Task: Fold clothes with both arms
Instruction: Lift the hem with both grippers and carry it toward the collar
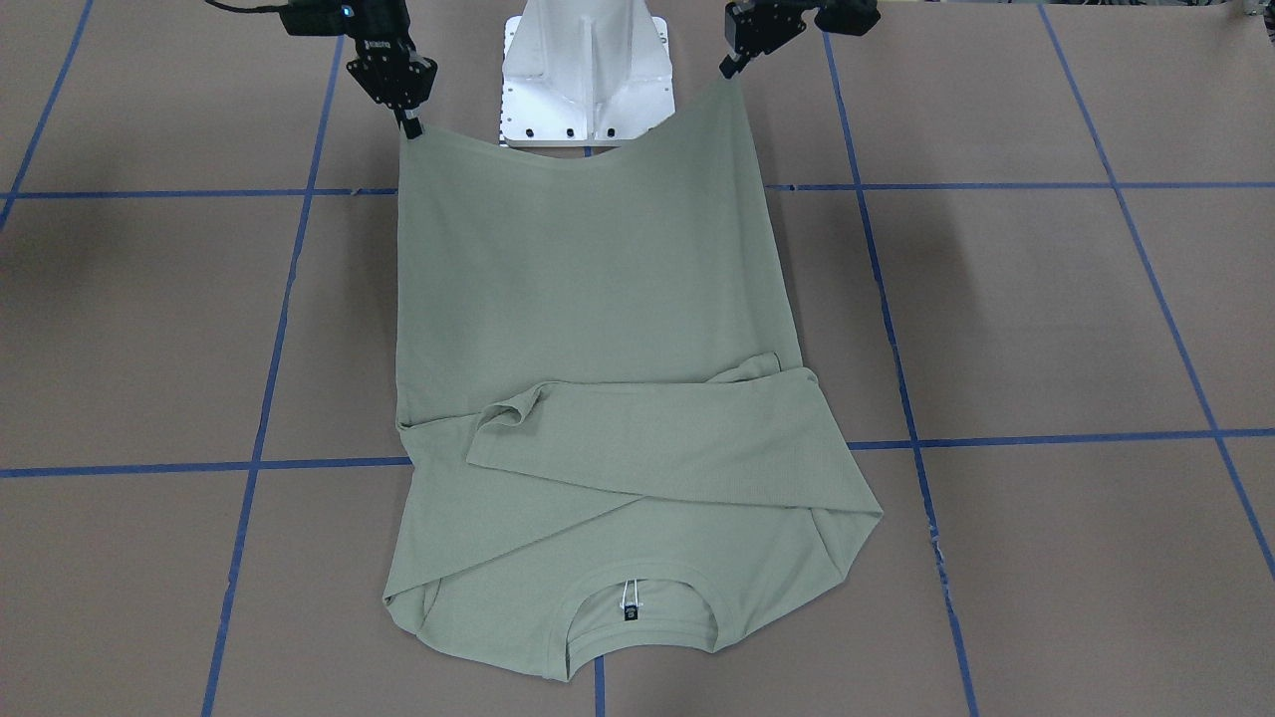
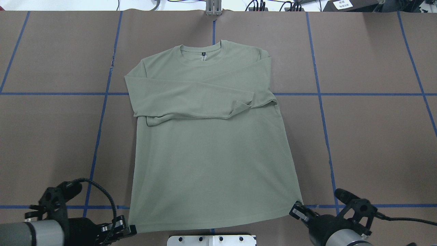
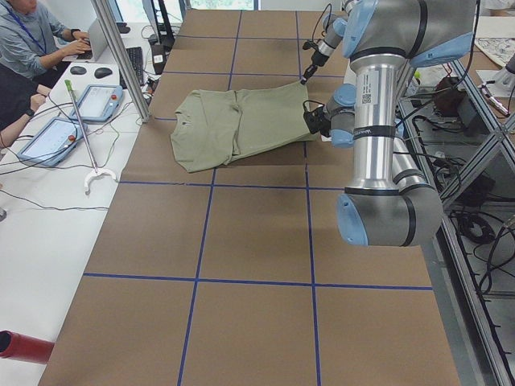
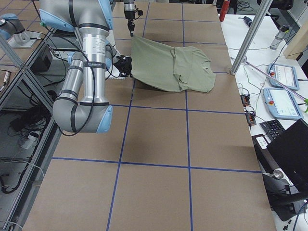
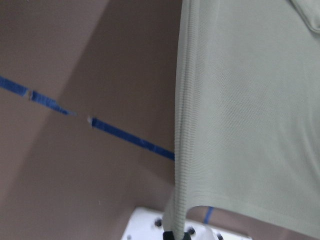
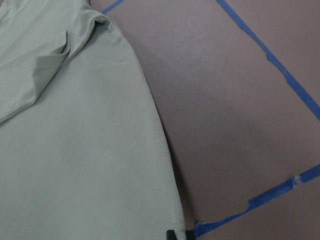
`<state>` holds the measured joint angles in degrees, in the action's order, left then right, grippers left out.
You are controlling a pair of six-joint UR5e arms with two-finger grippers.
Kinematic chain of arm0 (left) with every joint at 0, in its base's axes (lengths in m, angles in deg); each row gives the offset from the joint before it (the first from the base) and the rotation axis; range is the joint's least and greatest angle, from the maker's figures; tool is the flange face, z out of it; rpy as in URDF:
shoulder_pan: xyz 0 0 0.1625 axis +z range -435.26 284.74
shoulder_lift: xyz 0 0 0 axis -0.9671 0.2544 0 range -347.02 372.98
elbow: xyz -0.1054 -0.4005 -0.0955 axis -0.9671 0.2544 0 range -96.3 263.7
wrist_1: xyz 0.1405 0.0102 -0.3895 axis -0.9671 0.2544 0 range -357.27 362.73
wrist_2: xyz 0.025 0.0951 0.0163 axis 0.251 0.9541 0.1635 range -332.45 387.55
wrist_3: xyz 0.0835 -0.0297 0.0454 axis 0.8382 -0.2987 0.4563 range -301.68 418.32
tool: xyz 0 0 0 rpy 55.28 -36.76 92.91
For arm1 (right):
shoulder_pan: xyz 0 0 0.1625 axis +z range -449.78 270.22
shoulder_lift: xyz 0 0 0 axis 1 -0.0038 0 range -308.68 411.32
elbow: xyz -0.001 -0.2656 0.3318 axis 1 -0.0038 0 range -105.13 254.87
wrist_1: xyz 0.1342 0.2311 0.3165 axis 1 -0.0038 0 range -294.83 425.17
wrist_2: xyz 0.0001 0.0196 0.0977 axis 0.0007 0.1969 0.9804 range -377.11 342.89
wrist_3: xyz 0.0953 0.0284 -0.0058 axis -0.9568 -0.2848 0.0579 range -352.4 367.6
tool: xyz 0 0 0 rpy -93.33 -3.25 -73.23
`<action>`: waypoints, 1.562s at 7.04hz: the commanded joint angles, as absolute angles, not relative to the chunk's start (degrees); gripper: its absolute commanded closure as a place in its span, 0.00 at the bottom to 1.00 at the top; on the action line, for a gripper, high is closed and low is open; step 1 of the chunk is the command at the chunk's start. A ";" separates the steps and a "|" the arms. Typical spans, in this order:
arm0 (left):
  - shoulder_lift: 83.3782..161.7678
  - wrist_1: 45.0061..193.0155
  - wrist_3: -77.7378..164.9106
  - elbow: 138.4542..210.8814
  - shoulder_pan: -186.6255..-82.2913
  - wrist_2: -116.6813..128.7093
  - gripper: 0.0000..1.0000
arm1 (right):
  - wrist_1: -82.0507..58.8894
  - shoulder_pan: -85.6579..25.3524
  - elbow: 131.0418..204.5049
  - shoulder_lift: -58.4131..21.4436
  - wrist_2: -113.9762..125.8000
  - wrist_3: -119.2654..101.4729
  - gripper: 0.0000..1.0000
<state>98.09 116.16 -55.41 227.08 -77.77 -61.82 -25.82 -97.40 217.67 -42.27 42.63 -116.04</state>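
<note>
The pale sage-green shirt [image 1: 588, 299] lies face up on the brown table, its collar and dark neck label [image 2: 203, 54] at the far side and both sleeves folded across the chest. My left gripper [image 1: 732, 68] is shut on one hem corner, and my right gripper [image 1: 408, 124] is shut on the other. Both corners are raised off the table, so the lower body hangs sloping from the grippers, as the exterior left view shows on the shirt [image 3: 241, 121]. In the overhead view the left gripper [image 2: 131, 228] and right gripper [image 2: 295, 206] stand at the near hem. The fingertips are visible at the cloth in both wrist views.
The white pedestal [image 1: 588, 80] stands just behind the raised hem, between the arms. Blue tape lines [image 2: 102, 112] grid the brown table. A metal pole [image 3: 121, 60], tablets [image 3: 100, 100] and seated people are at the far operators' side.
</note>
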 commanded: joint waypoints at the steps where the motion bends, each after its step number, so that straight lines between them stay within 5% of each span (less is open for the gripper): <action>1: 99.89 102.43 -53.49 241.51 -84.97 -75.13 1.00 | -43.23 -88.10 231.03 -34.09 56.54 -109.07 1.00; 3: 105.49 100.21 -42.11 235.45 -92.37 -75.99 1.00 | -49.34 -76.99 224.34 -18.46 64.09 -97.74 1.00; 5: 111.74 100.03 -30.43 222.63 -102.62 -75.90 1.00 | -48.39 -67.17 213.26 -11.99 67.06 -87.21 1.00; 7: 112.29 100.11 -21.96 217.48 -110.22 -75.81 1.00 | -36.97 -58.63 195.37 -6.87 68.75 -82.50 1.00; 9: 123.57 100.29 -14.69 200.93 -116.71 -75.81 1.00 | -27.50 -52.90 183.29 -5.29 71.39 -77.41 1.00; 11: 124.33 100.64 -7.96 195.88 -120.87 -75.90 1.00 | -24.86 -52.26 170.82 2.60 71.31 -76.59 1.00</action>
<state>123.24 100.47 -11.13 199.62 -118.84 -75.89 -27.32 -52.88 178.33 -1.48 71.22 -77.25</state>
